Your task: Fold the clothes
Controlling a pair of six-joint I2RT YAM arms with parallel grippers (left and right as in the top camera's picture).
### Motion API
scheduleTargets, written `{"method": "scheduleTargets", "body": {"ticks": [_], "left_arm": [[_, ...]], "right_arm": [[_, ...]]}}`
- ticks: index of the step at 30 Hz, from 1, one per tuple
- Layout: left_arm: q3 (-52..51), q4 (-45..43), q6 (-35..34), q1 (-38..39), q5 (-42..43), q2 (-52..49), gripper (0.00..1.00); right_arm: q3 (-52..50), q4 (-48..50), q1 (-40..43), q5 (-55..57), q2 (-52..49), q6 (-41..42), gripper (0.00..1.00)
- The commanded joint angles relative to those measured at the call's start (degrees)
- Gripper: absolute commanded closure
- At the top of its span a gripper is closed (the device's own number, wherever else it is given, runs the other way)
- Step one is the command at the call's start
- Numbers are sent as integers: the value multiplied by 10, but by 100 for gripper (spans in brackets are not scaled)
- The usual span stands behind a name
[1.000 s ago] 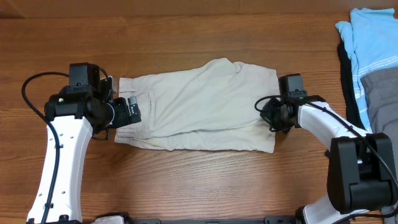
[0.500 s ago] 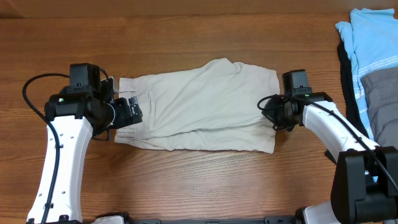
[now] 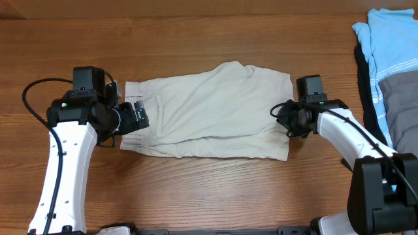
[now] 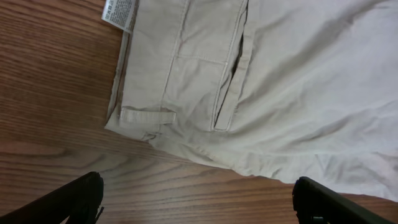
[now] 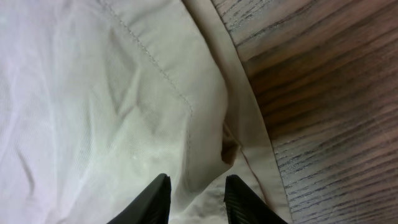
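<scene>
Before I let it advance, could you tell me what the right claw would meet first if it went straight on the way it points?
The beige shorts: the right claw points at their cloth near the stitched hem, very close, though the exact gap is unclear.

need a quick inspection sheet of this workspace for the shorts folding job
surface: wooden table, no stains seen
job's things: beige shorts folded in half lengthwise, waistband toward the left arm, white label showing
clutter: light blue garment, grey garment, black garment piled at right edge
grippers: left gripper jaws wide open over waistband corner, holding nothing; right gripper jaws slightly apart over the hem
cables: black cable loops off left arm; second cable runs along right arm
surroundings: nothing seen
</scene>
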State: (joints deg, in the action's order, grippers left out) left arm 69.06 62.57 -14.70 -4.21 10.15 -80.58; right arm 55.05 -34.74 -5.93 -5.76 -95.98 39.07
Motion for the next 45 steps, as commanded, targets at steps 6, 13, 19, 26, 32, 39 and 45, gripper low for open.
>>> {"method": "scheduleTargets", "body": {"ticks": [6, 13, 19, 26, 32, 39, 45], "left_arm": [[12, 2, -8, 0, -14, 12, 0], [12, 1, -8, 0, -18, 12, 0], [12, 1, -8, 0, -18, 12, 0], [12, 2, -8, 0, -18, 12, 0], [12, 7, -7, 0, -19, 12, 0], [11, 27, -72, 0, -47, 12, 0], [-26, 17, -158, 0, -46, 12, 0]], "right_arm": [[-3, 13, 3, -2, -32, 32, 63], [-4, 30, 3, -3, -34, 45, 59], [-4, 32, 3, -3, -46, 45, 63], [-3, 31, 3, -3, -52, 42, 96], [2, 13, 3, -3, -38, 9, 96], [21, -16, 3, -12, 9, -4, 96], [24, -16, 3, -31, 35, -5, 96]]}}
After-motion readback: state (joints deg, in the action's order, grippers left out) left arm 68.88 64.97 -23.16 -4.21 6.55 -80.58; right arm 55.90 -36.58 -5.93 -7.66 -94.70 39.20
